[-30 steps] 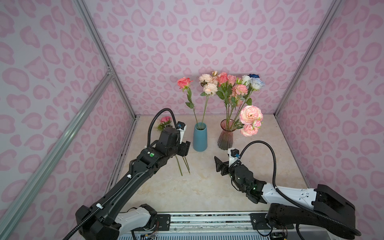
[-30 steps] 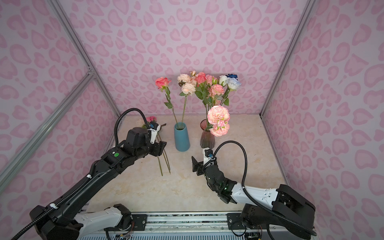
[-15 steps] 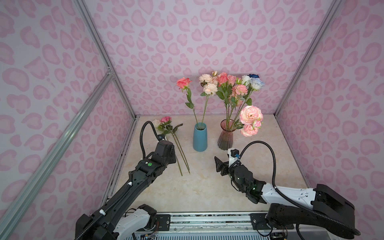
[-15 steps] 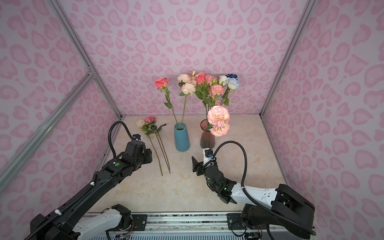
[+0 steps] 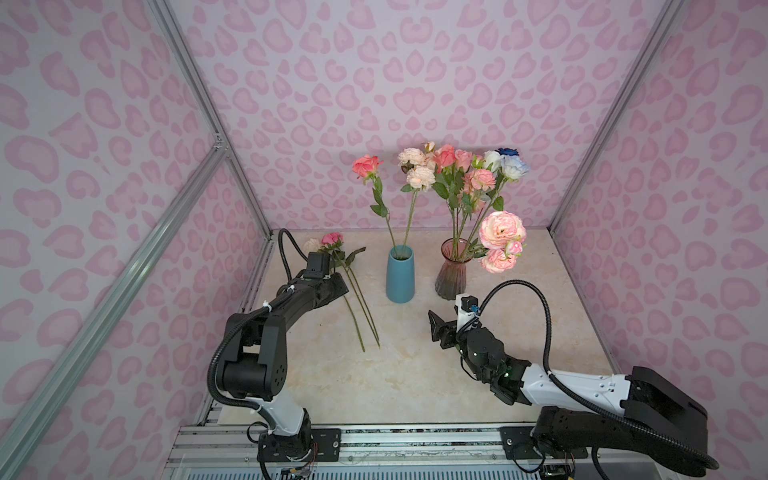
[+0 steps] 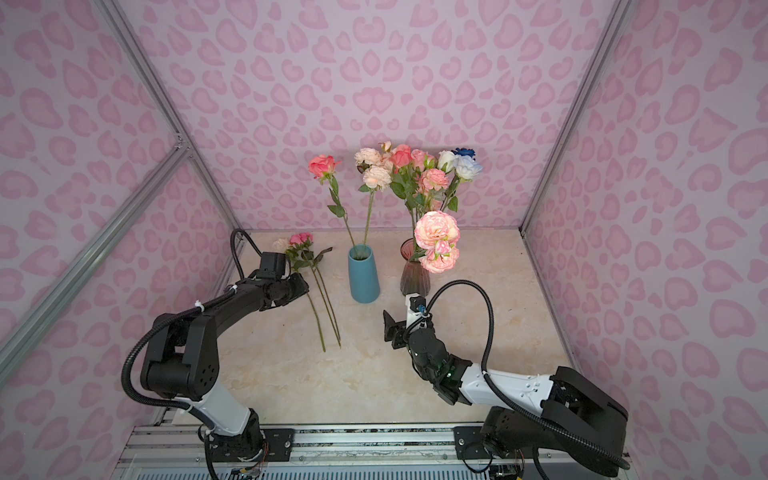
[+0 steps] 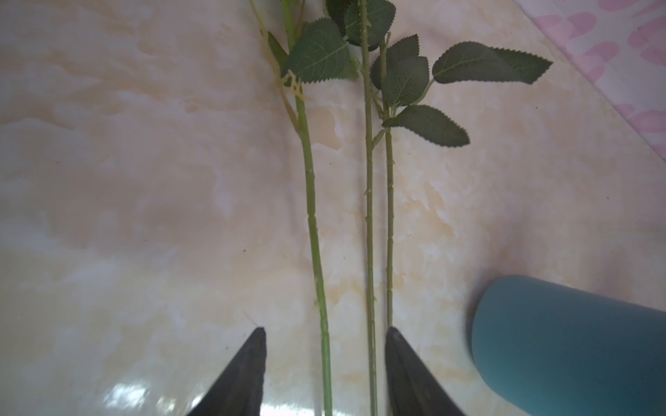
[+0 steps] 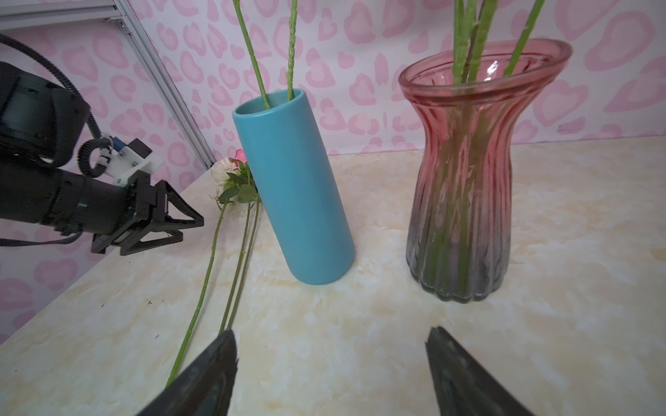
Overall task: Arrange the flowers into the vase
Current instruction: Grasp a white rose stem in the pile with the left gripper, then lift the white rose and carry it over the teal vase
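Observation:
Loose flowers, a pink rose [image 5: 331, 239] and a cream one [image 5: 311, 245], lie on the table with their long stems [image 7: 313, 230] side by side. My left gripper [image 7: 324, 333] is open low over them. Two stems run between its fingers and a third lies by one fingertip. A blue vase [image 5: 400, 274] holds a coral rose [image 5: 366, 166] and a cream bloom [image 5: 419, 178]. A pink glass vase [image 5: 451, 274] holds several flowers [image 5: 469, 174]. My right gripper [image 8: 331, 338] is open and empty in front of both vases.
Pink patterned walls close in the table on three sides, with a metal post [image 5: 232, 166] at the back left corner. The blue vase [image 7: 569, 342] stands close beside the left fingers. A big pink peony [image 5: 500, 230] droops over the glass vase's right side.
My left arm has pulled back and dropped lower over the lying stems, and its jaws have narrowed somewhat. The right arm has stayed still.

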You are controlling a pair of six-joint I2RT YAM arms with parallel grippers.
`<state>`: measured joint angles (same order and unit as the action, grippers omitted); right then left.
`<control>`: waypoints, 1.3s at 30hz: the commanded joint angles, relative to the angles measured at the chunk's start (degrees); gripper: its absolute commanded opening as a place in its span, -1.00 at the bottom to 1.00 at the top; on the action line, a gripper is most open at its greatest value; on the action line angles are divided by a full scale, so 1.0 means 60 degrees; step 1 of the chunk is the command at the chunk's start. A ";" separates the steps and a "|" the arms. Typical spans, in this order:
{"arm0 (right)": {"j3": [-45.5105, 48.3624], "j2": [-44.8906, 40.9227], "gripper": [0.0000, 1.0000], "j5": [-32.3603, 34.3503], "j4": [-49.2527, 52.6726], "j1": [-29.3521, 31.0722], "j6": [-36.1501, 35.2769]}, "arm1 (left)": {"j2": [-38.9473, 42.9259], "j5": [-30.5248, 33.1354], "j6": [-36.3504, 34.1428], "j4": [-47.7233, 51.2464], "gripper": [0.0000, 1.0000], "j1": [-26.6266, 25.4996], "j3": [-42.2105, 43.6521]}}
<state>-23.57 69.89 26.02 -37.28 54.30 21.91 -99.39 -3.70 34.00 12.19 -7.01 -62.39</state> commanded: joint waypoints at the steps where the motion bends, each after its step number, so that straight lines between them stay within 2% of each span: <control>1: -0.0028 -0.0057 0.67 0.0035 0.0161 -0.0101 0.0110 | -0.1055 -0.0490 0.0002 -0.0509 0.02 0.0168 -0.0774; 9: 0.0062 -0.0145 0.67 -0.0263 0.0235 -0.0455 0.0505 | -0.2294 -0.0735 0.0094 -0.0600 -0.25 0.0524 -0.1441; 15: 0.0216 -0.0510 0.66 -0.0269 0.0215 -0.0456 0.0578 | -0.1587 -0.0799 -0.0069 -0.0768 -0.82 0.0508 -0.1044; 17: 0.0249 -0.0503 0.66 -0.0224 0.0166 -0.0466 0.0578 | -0.0889 -0.0673 -0.0130 -0.0651 -0.92 0.0510 -0.0728; 22: 0.0230 -0.0304 0.65 -0.0340 0.0084 -0.0452 0.0689 | 0.1229 -0.0334 -0.0334 -0.0163 -0.92 0.0515 0.0161; 29: 0.0272 -0.0378 0.63 -0.0507 -0.0103 -0.0283 0.0577 | 0.5096 -0.0577 -0.0652 0.0536 -0.93 0.0368 0.0888; 33: 0.0425 -0.0603 0.63 -0.0316 -0.0359 -0.0103 0.0315 | 0.6969 -0.0456 -0.1418 -0.0508 -0.93 -0.0495 0.1322; 39: 0.0399 -0.0508 0.63 -0.0101 -0.0370 -0.0086 0.0168 | 0.8640 0.0802 -0.3149 -0.2578 -0.93 -0.2573 0.1856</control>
<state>-21.28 66.59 24.03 -37.93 53.65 23.75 -49.52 -3.40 21.74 5.91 -19.88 -51.86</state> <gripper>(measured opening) 0.817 0.072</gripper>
